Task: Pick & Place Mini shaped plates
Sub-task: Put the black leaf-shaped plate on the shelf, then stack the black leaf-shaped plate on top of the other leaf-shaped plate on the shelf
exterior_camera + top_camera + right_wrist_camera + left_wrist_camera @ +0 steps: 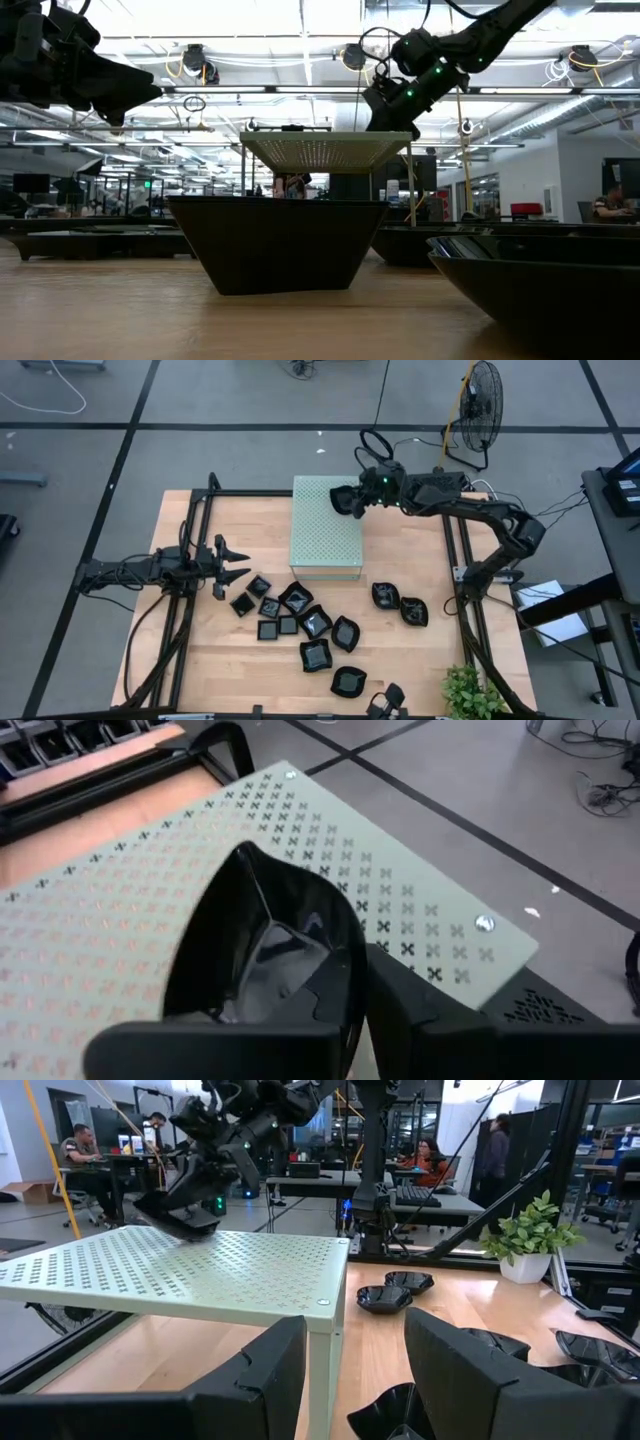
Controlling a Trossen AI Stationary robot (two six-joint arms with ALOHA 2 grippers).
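Observation:
The mini shaped plates are small glossy black dishes. Several lie in a cluster on the wooden table in front of the pale green perforated box. Two more lie to the right, and others sit near the near edge. My right gripper is over the box's far right corner, shut on one plate. My left gripper hovers open at the left of the cluster, touching nothing. Its two fingers stand apart in the left wrist view. My right gripper pinches one plate by its rim, the edge nearest the wrist; the gripper body hides the exact spot. The fingers slant down from the table's right. The plate juts forward, tilted, low over the box's perforated top; whether it touches the top, I cannot tell.
A metal frame rail runs along the table's right side and another along the left. A potted plant stands at the near right corner. A plate sits close before the low camera. People sit at desks beyond the table.

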